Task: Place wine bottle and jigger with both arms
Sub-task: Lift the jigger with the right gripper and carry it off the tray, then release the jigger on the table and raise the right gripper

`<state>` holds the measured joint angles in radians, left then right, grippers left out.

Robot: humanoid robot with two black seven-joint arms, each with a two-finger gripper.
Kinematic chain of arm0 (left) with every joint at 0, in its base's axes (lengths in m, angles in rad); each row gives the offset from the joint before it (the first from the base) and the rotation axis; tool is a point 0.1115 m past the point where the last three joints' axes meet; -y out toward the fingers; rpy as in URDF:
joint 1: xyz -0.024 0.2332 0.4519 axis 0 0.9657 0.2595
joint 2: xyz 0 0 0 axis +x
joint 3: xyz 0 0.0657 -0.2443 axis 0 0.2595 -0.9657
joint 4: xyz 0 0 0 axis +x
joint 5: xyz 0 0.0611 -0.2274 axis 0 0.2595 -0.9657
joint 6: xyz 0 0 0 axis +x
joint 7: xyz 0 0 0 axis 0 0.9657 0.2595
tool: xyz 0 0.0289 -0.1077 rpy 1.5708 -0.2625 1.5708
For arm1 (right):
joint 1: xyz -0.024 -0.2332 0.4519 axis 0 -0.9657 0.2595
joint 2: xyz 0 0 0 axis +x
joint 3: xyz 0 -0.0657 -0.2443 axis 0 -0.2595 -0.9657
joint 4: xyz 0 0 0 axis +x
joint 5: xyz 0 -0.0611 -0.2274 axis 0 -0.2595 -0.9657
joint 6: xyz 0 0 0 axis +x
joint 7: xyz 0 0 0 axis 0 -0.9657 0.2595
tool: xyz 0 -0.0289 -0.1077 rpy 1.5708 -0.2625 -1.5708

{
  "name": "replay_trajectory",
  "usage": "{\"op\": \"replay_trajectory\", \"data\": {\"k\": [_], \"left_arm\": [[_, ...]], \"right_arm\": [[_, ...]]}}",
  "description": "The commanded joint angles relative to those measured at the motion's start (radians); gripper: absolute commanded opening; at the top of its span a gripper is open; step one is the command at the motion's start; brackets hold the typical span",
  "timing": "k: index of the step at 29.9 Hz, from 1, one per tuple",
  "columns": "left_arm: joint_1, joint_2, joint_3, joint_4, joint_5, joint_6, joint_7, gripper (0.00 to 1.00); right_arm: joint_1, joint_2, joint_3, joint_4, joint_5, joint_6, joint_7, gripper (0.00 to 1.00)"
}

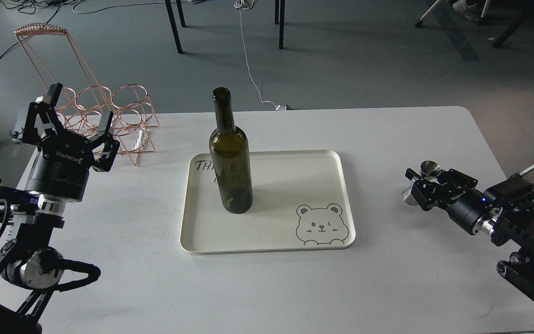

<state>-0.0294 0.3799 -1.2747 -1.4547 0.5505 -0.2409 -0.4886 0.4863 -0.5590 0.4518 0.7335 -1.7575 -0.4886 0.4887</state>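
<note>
The wine bottle (231,162), dark olive-green and without a label, stands upright on the left half of the cream tray (322,162). My left gripper (80,105) is open and empty at the table's left edge, well left of the bottle, in front of a copper wire rack. My right gripper (414,184) is at the right side of the table, right of the tray, shut on the small silver jigger (429,168). The jigger is upright, its upper cup above the fingers and its lower cup close to the tabletop.
A copper wire bottle rack (109,116) stands at the back left of the white table (271,287). The tray has a bear drawing (321,225) at its front right corner. Chair and table legs stand on the floor beyond the table.
</note>
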Motion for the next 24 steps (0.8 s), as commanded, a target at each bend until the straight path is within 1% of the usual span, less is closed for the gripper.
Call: {"op": "replay_trajectory", "data": {"k": [1, 2, 4, 7, 10, 17, 21, 24], "left_arm": [[0.0, -0.001, 0.0, -0.012, 0.0, 0.0, 0.0, 0.98], [0.0, -0.002, 0.0, -0.013, 0.0, 0.0, 0.0, 0.98], [0.0, -0.003, 0.0, -0.015, 0.0, 0.0, 0.0, 0.98], [0.0, -0.004, 0.0, -0.016, 0.0, 0.0, 0.0, 0.98], [0.0, -0.006, 0.0, -0.016, 0.0, 0.0, 0.0, 0.98], [0.0, -0.004, 0.0, -0.019, 0.0, 0.0, 0.0, 0.98], [0.0, -0.004, 0.0, -0.019, 0.002, 0.0, 0.0, 0.98], [0.0, -0.004, 0.0, -0.019, 0.002, 0.0, 0.0, 0.98]], "right_arm": [[0.0, -0.024, -0.001, 0.01, 0.001, 0.0, 0.0, 0.9], [-0.002, -0.035, -0.001, 0.012, 0.001, 0.0, 0.0, 0.93], [-0.003, -0.062, -0.002, 0.03, 0.009, 0.0, 0.0, 0.94], [-0.026, -0.117, -0.011, 0.104, 0.041, 0.0, 0.0, 0.96], [-0.055, -0.188, -0.031, 0.197, 0.058, 0.0, 0.0, 0.97], [-0.141, -0.343, -0.071, 0.332, 0.076, 0.0, 0.0, 0.97], [-0.147, -0.432, -0.073, 0.489, 0.205, 0.0, 0.0, 0.98], [-0.13, -0.473, -0.067, 0.648, 0.379, 0.0, 0.0, 0.98]]}}
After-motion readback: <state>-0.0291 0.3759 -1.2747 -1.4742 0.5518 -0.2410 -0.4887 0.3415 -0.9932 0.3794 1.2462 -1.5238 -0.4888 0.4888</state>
